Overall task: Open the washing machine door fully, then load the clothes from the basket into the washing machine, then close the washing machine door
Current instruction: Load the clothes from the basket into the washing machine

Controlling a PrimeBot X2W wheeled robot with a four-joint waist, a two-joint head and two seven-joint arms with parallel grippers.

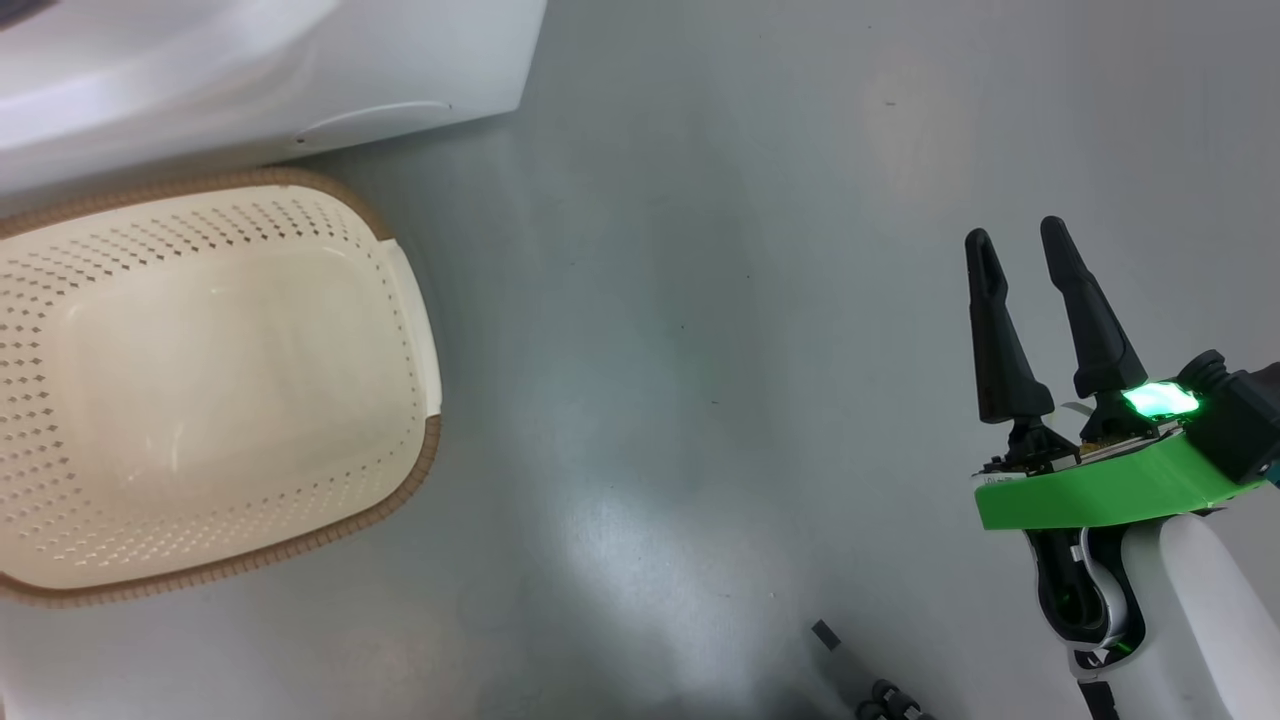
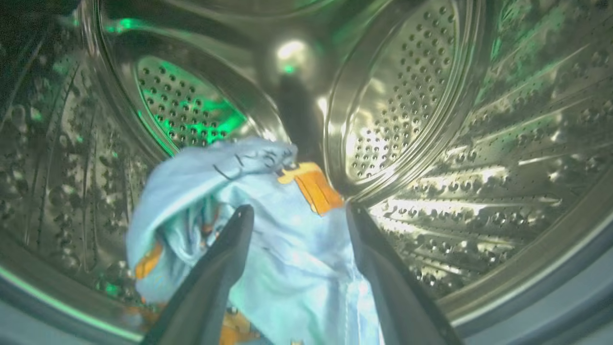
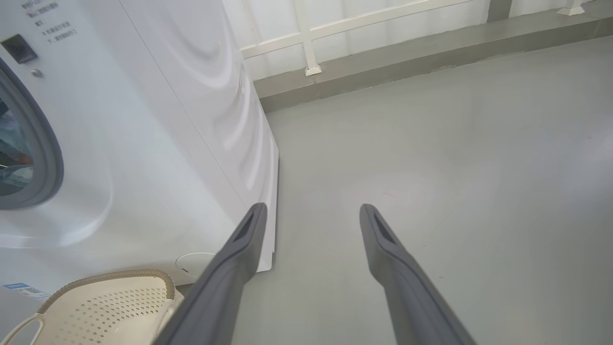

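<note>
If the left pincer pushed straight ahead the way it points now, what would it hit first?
Most likely the clothes, bunched just ahead of the open left pincer; beyond them, the back wall of the washing machine drum. Depth is hard to judge.

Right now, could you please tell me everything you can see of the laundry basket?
The basket is a rounded rectangular tub of cream-white plastic, its walls pierced with rows of small holes, its top edged by a brown woven-look rim with a pale handle section. It is empty, its smooth bottom bare. It stands upright on the grey floor, close before the white washing machine; whether they touch is unclear.
</note>
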